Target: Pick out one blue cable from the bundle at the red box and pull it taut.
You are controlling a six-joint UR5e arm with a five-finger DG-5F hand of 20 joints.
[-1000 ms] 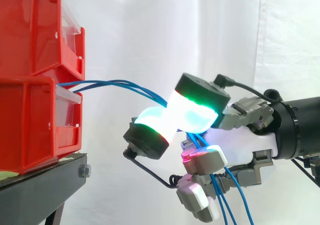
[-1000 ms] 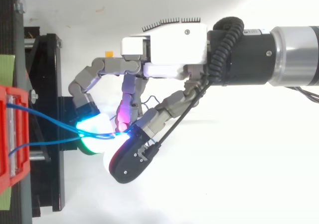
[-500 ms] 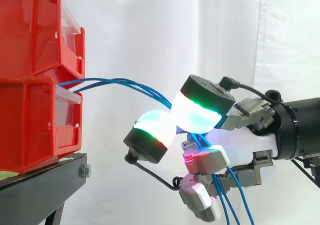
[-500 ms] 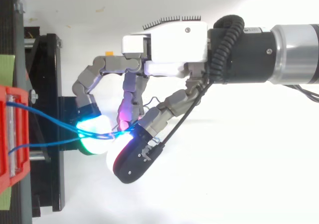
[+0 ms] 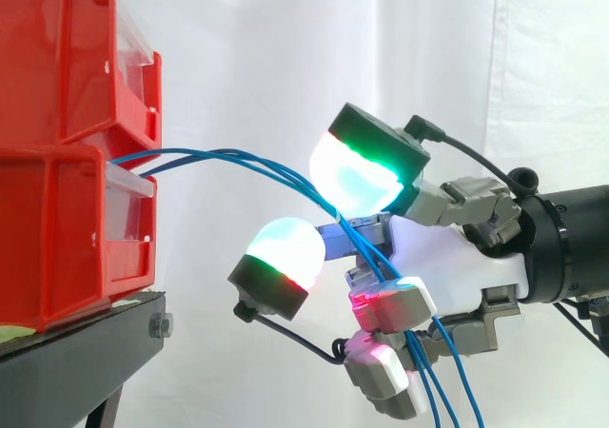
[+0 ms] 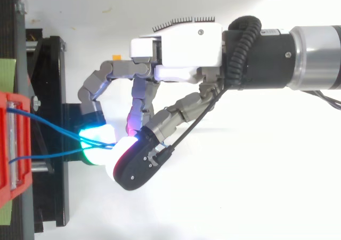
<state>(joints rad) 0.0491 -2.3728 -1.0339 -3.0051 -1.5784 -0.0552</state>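
Several thin blue cables (image 5: 238, 157) leave the gap between the two stacked red bins (image 5: 57, 228) and arc right into my hand (image 5: 457, 257). They pass under the upper glowing pad (image 5: 352, 176), run over the lower curled fingers and hang down past the palm. The lower glowing pad (image 5: 284, 247) stands clear below the cables, with a wide gap between the two pads. In the top view the cables (image 6: 50, 127) stretch from the red bin (image 6: 10, 144) to the pads, and the hand (image 6: 181, 48) reaches in from the right.
The bins stand on a black stand (image 5: 76, 352) at the left, with a white curtain behind. In the top view the stand's black frame (image 6: 48, 90) lies just left of the fingertips.
The two glowing pads, pressed together on the cables a second ago, have parted: the upper one rose and the lower one dropped left. The cables stayed in place.
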